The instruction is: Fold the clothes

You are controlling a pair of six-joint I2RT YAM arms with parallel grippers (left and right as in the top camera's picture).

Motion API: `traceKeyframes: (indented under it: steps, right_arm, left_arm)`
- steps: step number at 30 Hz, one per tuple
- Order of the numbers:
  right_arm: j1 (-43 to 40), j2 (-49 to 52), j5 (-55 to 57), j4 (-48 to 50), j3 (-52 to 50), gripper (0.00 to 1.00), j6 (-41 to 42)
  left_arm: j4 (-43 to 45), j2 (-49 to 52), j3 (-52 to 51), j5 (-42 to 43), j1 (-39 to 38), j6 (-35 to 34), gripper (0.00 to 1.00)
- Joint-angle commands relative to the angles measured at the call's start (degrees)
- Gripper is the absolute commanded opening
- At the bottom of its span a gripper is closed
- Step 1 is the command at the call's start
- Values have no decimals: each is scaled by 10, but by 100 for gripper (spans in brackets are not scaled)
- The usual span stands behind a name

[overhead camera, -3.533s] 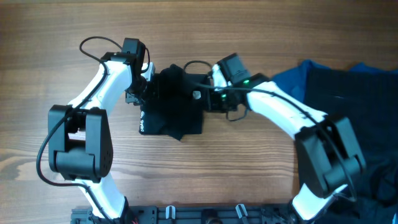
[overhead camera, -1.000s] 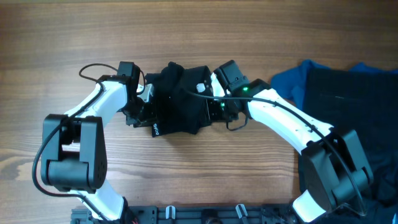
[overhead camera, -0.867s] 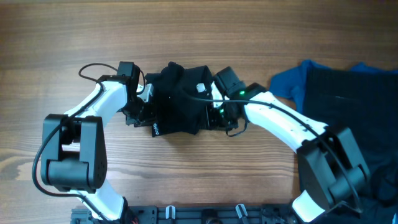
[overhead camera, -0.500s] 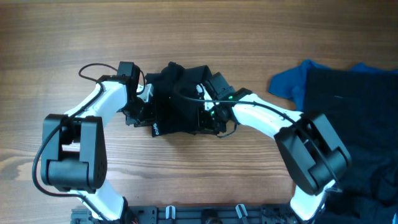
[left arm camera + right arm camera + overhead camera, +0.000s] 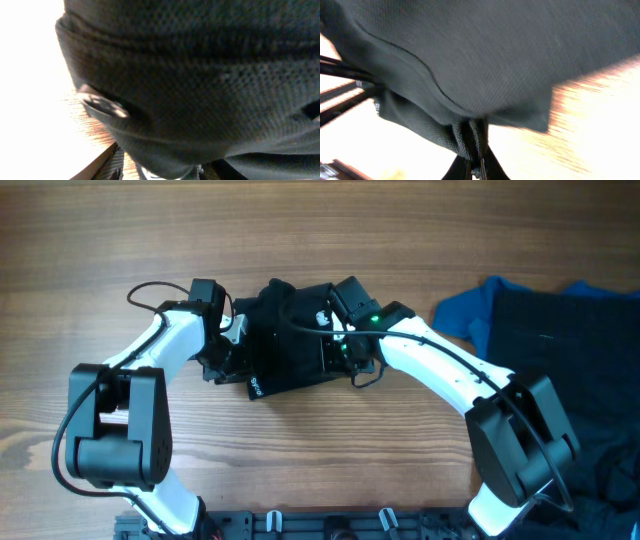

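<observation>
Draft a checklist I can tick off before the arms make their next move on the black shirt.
1. Does the right gripper have a grip on the black shirt? Ok: it is shut on a pinch of fabric.
2. Does the left gripper hold the shirt's left edge? Cannot tell: fabric fills its camera view.
3. Is the shirt lying flat? Not ok: it is bunched between the two arms.
4. Are the other clothes apart from the shirt? Ok: they are piled at the right side of the table.
5. Is bare wood showing all around the shirt? Ok.
</observation>
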Motion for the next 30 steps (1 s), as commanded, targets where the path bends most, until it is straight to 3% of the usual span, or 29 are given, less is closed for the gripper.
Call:
traceKeyframes:
  steps: [1, 4, 10, 15, 17, 20, 26, 30]
  right_arm:
    - [-16, -10, 87, -38, 6, 17, 1]
    - [-34, -11, 100, -41, 6, 31, -5]
    - [-91, -41, -1, -2, 51, 32, -112]
    - [-118, -45, -99, 112, 77, 36, -116]
    - [-114, -40, -136, 149, 76, 31, -116]
    - [-100, -27, -139, 151, 75, 17, -104]
    - [-62, 76, -162, 148, 75, 6, -41]
    - [-60, 131, -174, 148, 75, 6, -2]
  left_arm:
    - [5, 14, -13, -46, 2, 3, 49]
    - [0, 14, -12, -46, 2, 3, 59]
    - [-102, 11, 33, -44, 5, 9, 57]
    - [-147, -22, 127, -43, 44, 17, 55]
    - [-122, -33, 158, -43, 69, 13, 61]
    - [-74, -33, 163, -31, 94, -15, 82]
    - [-42, 31, 163, 101, 110, -10, 96]
    - [-47, 77, 162, 127, 107, -10, 100]
